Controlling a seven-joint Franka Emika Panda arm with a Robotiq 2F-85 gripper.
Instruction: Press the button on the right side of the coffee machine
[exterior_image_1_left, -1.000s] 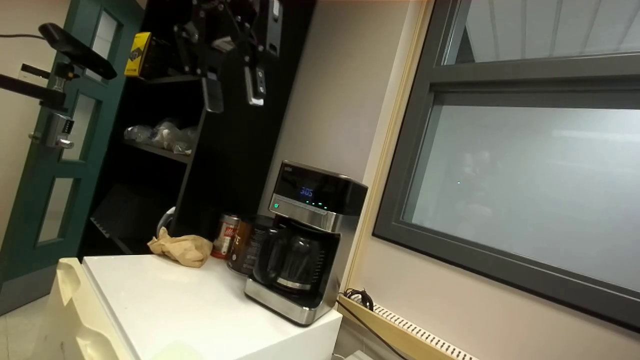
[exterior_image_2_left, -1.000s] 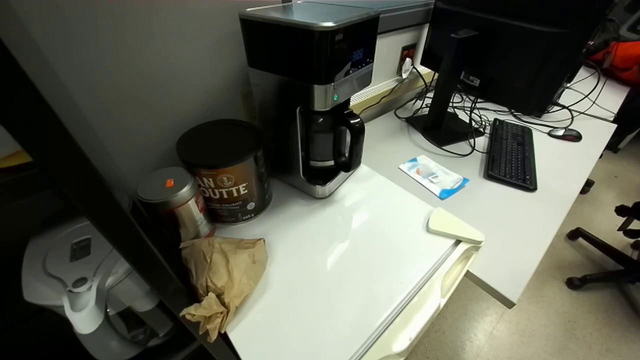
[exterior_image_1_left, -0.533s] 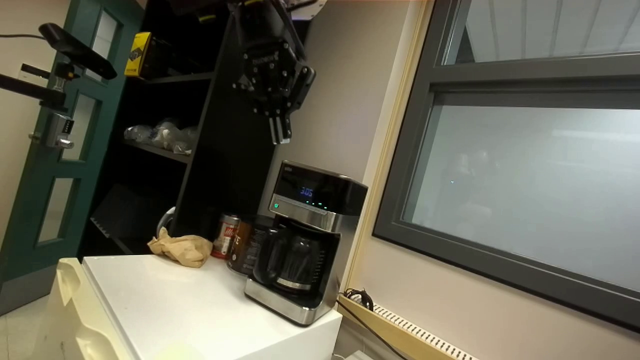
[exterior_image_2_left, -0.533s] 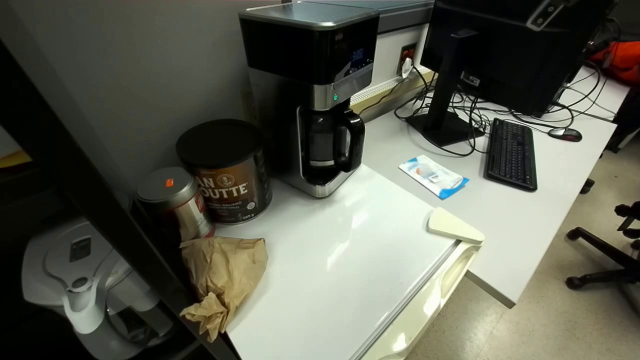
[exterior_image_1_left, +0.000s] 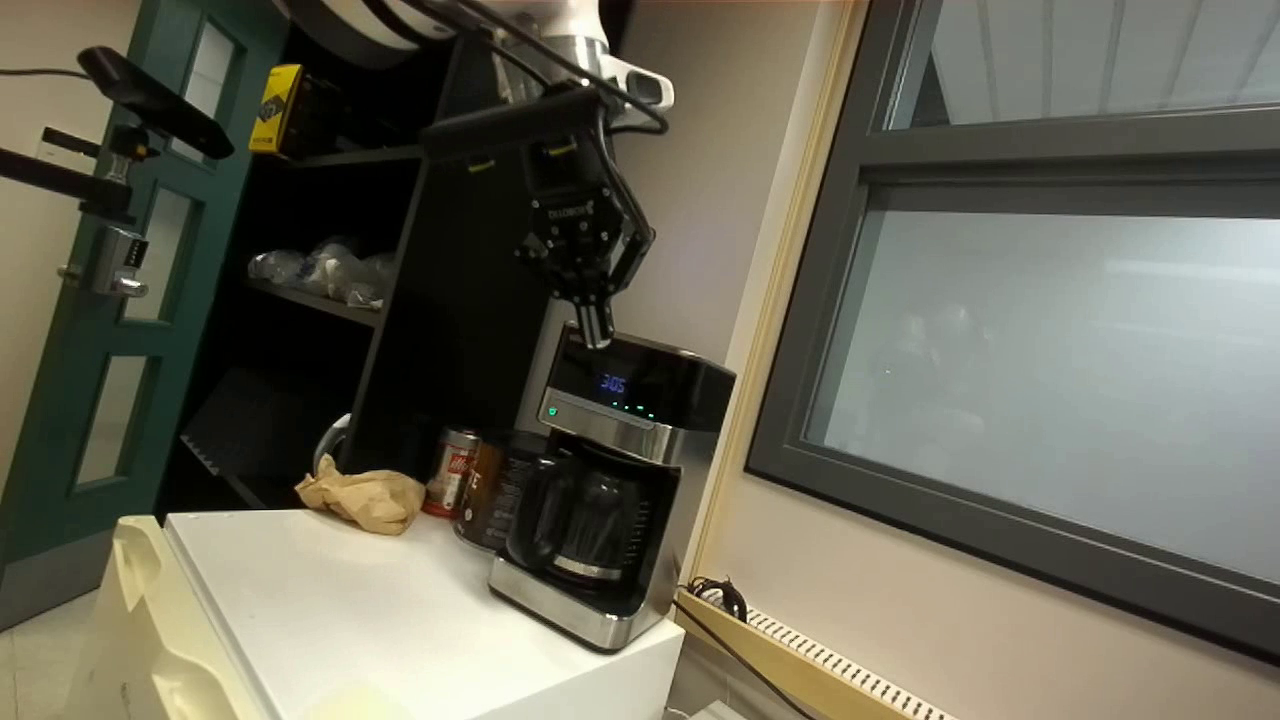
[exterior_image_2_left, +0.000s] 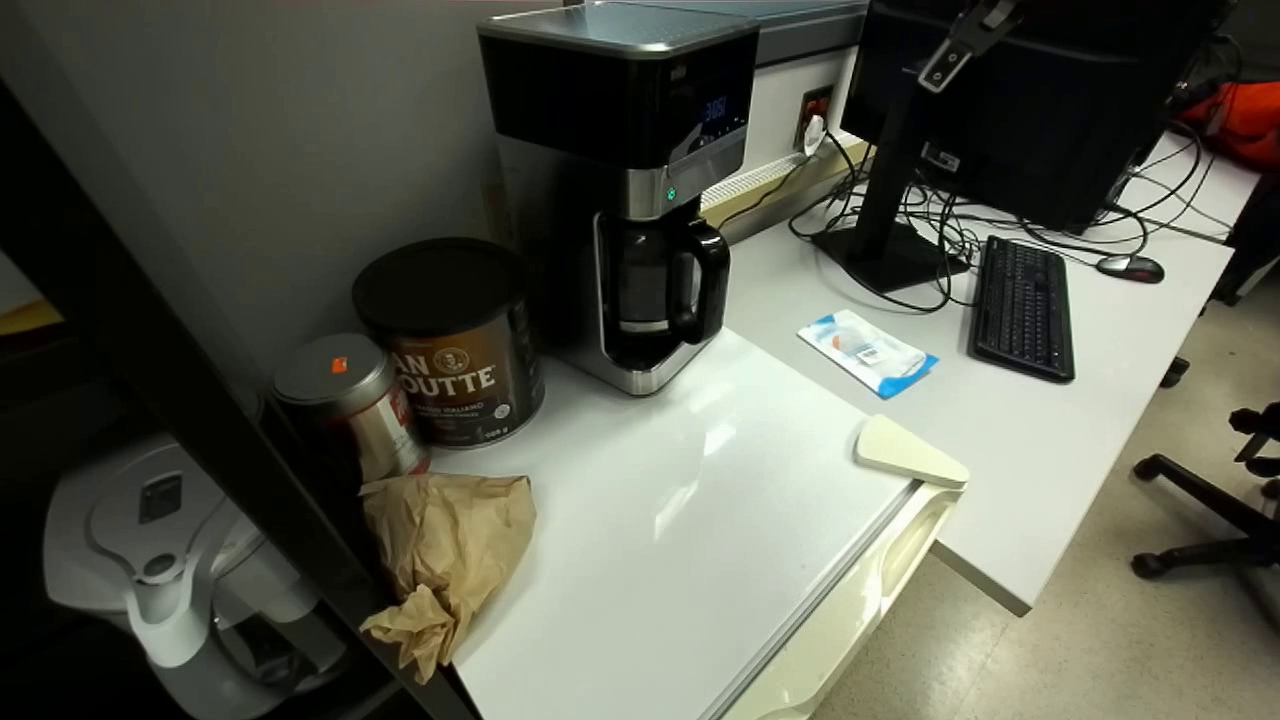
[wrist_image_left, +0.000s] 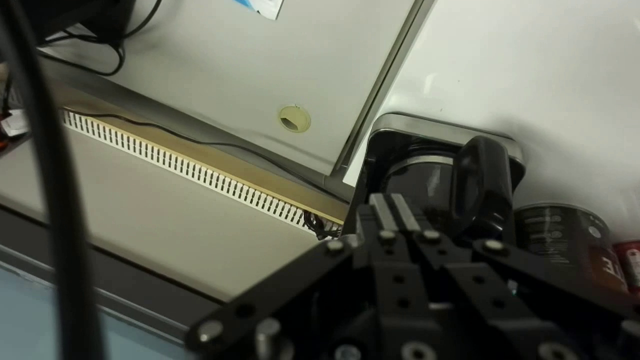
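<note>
Black two-finger metal gripper (exterior_image_1_left: 597, 340) hangs apart from the boxy black coffee machine (exterior_image_2_left: 585, 170)

The slim silver-tipped fingers (wrist_image_left: 383, 212) are pressed together, pointing downward. In an exterior view the machine shows below them, its blue clock display (exterior_image_1_left: 612, 384) and silver control band (exterior_image_1_left: 600, 421) just under the tips; in an exterior view a gap separates the machine from the visible fingertip (exterior_image_2_left: 943, 68). Lower than the gripper, the dark glass carafe (exterior_image_1_left: 600, 520) with its black loop handle (exterior_image_2_left: 714, 275) sits in the machine. Farther from the gripper, beside the machine, stand the brown-and-black cylindrical coffee tin (exterior_image_2_left: 455, 380) and the silver-and-red can (exterior_image_2_left: 350, 400), then the crumpled brown paper bag (exterior_image_2_left: 460, 550).
</note>
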